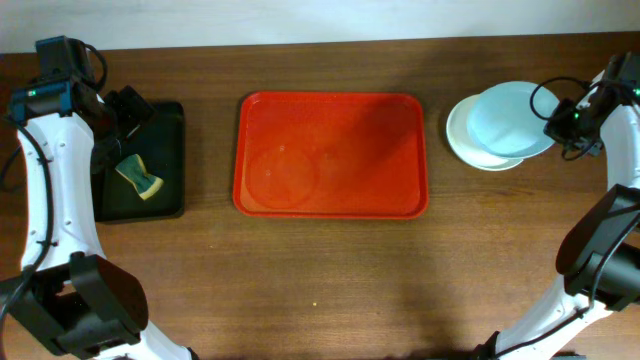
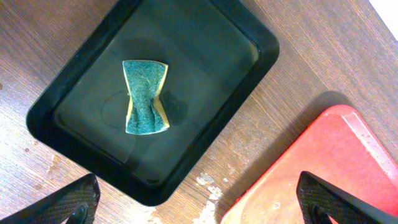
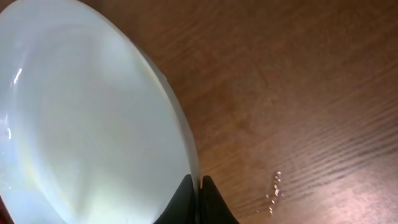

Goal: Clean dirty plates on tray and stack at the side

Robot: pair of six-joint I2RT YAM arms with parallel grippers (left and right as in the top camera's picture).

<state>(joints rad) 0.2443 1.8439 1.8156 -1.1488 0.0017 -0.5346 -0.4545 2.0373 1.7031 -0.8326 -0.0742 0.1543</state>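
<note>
At 9 o'clock on the bench point(image 1: 330, 270) the left fingers point(image 2: 68, 202) are hanging apart, gripping nothing, over the black tray point(image 1: 165, 195). The sponge point(image 2: 146, 96) is lying loose in the middle of it.

The red tray point(image 1: 330, 110) is sitting at centre and showing no plates, only faint wet marks.

At 3 o'clock the right fingers point(image 3: 180, 208) are pinching together on the rim of the pale blue plate point(image 1: 505, 115). That plate is overlapping the cream plate point(image 1: 462, 135) and sitting off-centre toward 2 o'clock. A third plate is not showing; it cannot be told whether one is hiding underneath.

Risks:
- The grip is taking only a thin bit of rim, so the plate is likely to tilt or slip, especially if wet; droplets point(image 3: 273, 186) are lying on the bench just beside it.
- Letting go this far off-centre is risking a lopsided stack, or the blue plate sliding off toward 3 o'clock.
- Shoving it toward 9 o'clock is risking pushing the cream plate into the red tray's rim, since the gap there is narrow.

Room: wide bare bench is running along 6 o'clock, with a narrower strip at 12 o'clock. The right arm is crowding the 3 o'clock side.
</note>
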